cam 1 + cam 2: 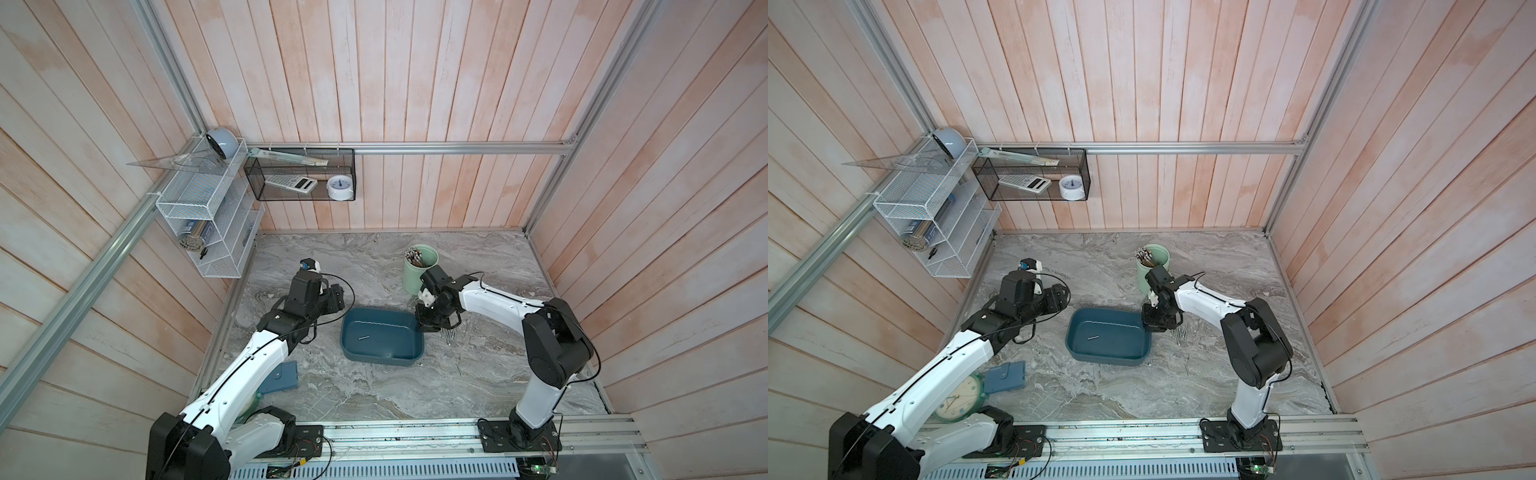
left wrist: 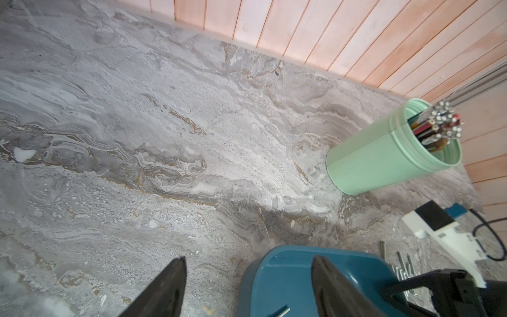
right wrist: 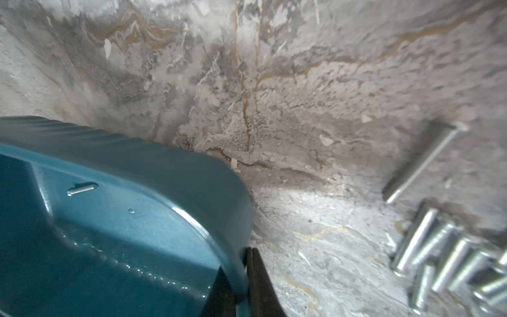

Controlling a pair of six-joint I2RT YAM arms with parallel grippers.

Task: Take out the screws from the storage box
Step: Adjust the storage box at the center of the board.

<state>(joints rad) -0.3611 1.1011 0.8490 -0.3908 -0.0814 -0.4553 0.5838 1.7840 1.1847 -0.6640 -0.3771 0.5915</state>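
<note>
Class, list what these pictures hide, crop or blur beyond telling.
Screw pile: count unclear; right gripper covers some in both top views, right wrist view blurs and crops them.
Right gripper's inner finger: tip behind the storage box wall, right wrist view.
Clock face: partly under left arm, in a top view.

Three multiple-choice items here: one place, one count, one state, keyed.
1. The pile of silver metal screws lies: A inside the dark teal plastic tray; B on the grey marble tabletop beside it; C stacked on its rim.
2. Screws inside the tray: A one; B none; C five.
3. The right jaws: A wide open; B holding a screw; C shut on the tray's rim.
1B, heaped on marble; 2A, single screw on its floor; 3C, rim pinched in the right wrist view.
</note>
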